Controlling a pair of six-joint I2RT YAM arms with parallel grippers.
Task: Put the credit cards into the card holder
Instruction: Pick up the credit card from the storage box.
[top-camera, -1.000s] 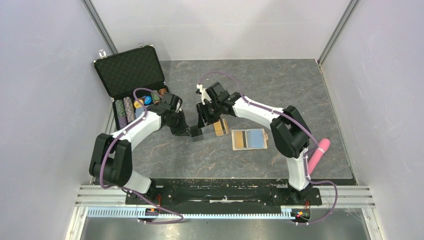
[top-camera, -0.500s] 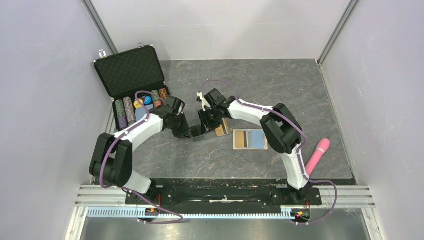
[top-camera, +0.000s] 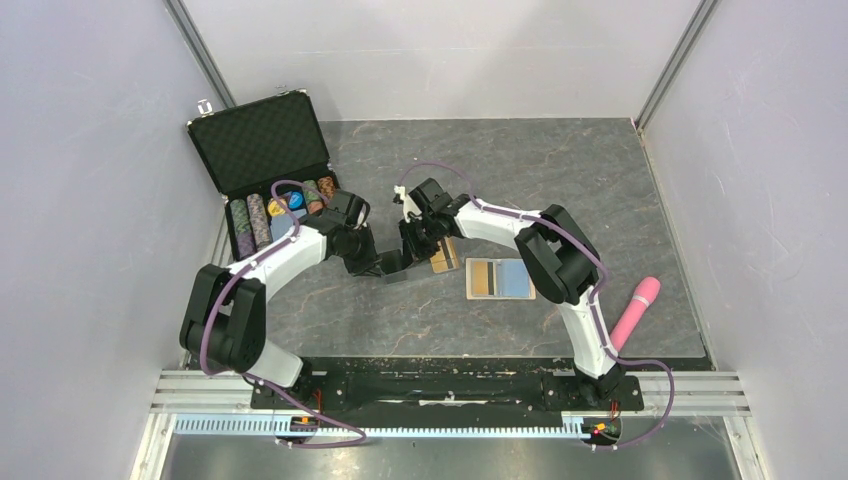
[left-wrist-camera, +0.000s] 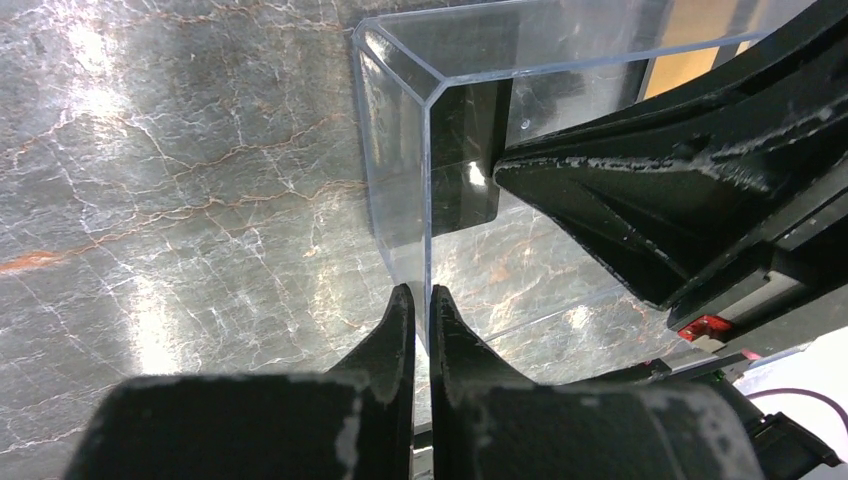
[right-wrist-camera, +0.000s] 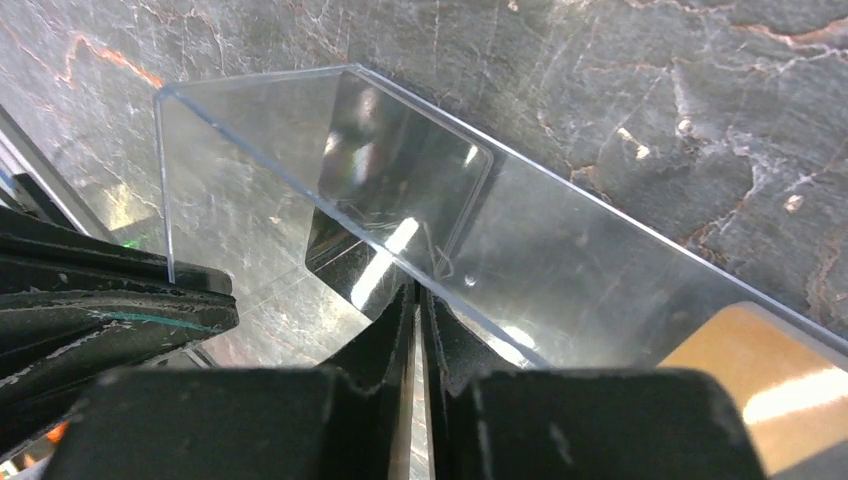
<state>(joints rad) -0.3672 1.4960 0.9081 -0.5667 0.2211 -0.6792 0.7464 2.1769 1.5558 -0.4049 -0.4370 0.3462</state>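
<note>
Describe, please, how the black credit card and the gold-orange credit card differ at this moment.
Colour: the black card is dark, the gold-orange card bright. Place: the black card sits inside a clear sleeve pinched by the left tool and right tool; the gold-orange card lies in the other part of the same sleeve, gripped by neither. Both are thin rectangles, and both are in the card holder.
</note>
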